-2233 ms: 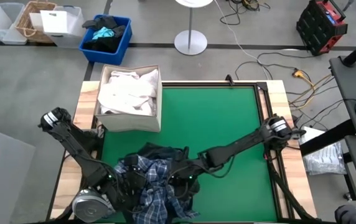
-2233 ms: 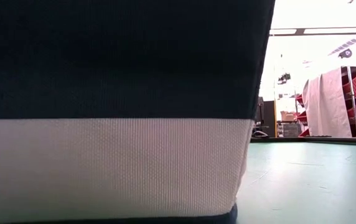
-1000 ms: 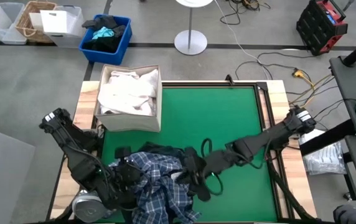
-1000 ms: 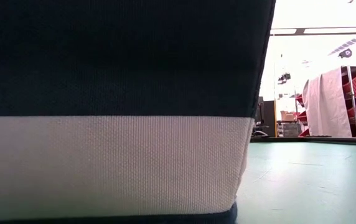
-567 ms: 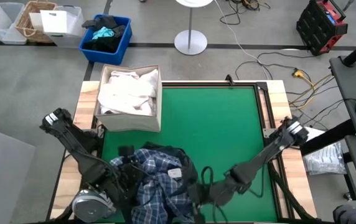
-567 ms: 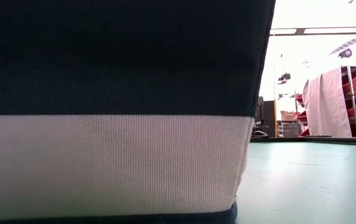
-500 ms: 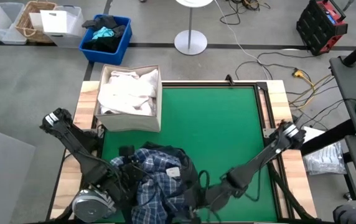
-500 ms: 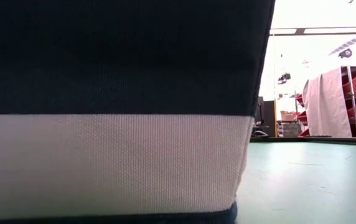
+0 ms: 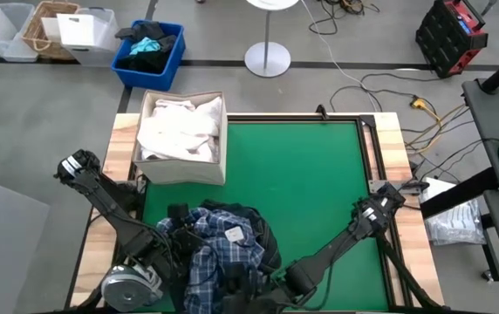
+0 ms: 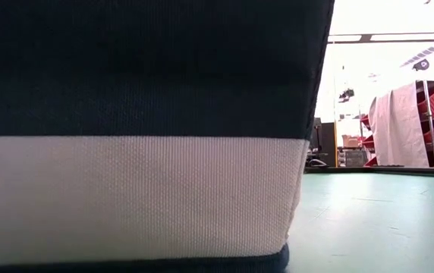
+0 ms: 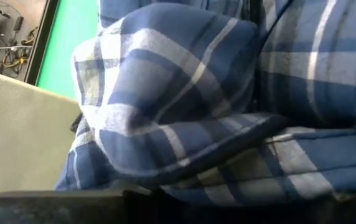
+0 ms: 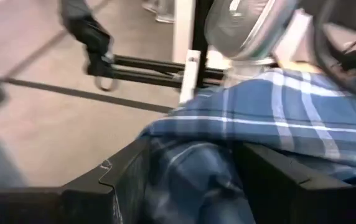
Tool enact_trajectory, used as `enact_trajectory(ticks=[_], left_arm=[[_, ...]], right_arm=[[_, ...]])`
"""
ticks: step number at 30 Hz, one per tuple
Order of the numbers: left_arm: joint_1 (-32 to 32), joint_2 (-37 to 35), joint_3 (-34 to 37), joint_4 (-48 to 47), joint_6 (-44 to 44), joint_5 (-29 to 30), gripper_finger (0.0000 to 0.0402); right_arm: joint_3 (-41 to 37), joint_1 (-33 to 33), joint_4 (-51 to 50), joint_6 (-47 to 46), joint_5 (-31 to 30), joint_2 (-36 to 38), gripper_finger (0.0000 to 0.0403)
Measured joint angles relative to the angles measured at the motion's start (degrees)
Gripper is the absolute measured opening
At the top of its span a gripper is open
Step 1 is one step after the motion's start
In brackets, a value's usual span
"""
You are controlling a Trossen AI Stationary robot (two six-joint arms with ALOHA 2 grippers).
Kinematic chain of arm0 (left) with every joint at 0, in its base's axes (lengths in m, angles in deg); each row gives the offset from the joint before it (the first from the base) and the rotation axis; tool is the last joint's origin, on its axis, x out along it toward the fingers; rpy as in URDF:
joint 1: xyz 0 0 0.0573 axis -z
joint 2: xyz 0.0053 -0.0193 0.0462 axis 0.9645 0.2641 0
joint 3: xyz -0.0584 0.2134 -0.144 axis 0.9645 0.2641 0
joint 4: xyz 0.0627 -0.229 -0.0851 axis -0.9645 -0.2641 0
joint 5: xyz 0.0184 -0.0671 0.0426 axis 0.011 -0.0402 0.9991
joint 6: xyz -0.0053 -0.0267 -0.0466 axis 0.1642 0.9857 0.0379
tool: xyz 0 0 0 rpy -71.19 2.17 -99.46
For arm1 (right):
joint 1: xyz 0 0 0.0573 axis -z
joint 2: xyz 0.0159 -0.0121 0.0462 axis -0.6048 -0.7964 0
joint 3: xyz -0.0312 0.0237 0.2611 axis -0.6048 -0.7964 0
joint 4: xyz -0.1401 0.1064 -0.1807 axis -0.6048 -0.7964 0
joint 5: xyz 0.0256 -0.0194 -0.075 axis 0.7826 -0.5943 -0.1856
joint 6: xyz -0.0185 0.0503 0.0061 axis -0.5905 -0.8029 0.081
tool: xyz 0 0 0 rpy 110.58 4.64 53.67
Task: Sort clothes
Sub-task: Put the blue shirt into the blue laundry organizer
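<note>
High view: blue-white plaid shirt (image 9: 223, 253) crumpled at near edge of green surface (image 9: 311, 174), dark navy piece (image 9: 236, 212) beneath; no clear long axis. Small white label (image 9: 232, 234) on top, writing unreadable. White shirts (image 9: 180, 131) in fabric bin (image 9: 182, 171). Right gripper (image 12: 193, 180) fingers clamped on plaid. Left gripper (image 9: 175, 253): cannot tell.

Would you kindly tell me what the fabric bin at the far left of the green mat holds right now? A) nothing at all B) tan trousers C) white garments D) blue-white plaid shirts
C: in the high view the fabric bin is filled with white garments, while the plaid shirt lies in a heap on the green mat near both arms.
</note>
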Motion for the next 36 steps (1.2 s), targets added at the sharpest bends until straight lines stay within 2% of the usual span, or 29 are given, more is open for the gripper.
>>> enact_trajectory(ticks=[3, 10, 16, 24, 28, 32, 36], left_arm=[[-0.17, -0.08, 0.16, 0.9, -0.19, -0.26, 0.0105], [-1.02, -0.06, 0.13, 2.4, -0.29, -0.99, 0.0105], [-2.38, 0.04, -0.75, 2.49, 0.91, -1.83, 0.0105], [-3.13, 0.09, -1.3, 3.12, 0.67, -1.54, 0.0105], [-3.16, 0.09, -1.2, 3.58, 0.03, -1.4, 0.0104], [-3.12, 0.09, -1.19, 3.77, -0.3, -1.42, 0.0096], [-2.6, 0.16, -1.13, 3.87, -2.0, -1.31, 0.0088]], right_arm=[[-1.89, -0.99, 0.54, -3.0, -0.12, 1.47, 0.0219], [1.78, -2.15, -0.72, 0.11, -0.78, 2.88, 0.0219], [1.51, -3.85, -5.08, -2.22, -0.69, 2.18, 0.0219], [0.88, -4.29, -6.84, -3.05, -1.63, -2.54, 0.0219], [0.88, -2.6, -6.48, -6.89, -2.27, -5.7, 0.0217], [0.89, -1.31, -6.44, -9.33, -1.87, -6.46, 0.0179], [1.65, -1.05, -6.85, -7.5, -3.19, -5.33, 0.0088]])
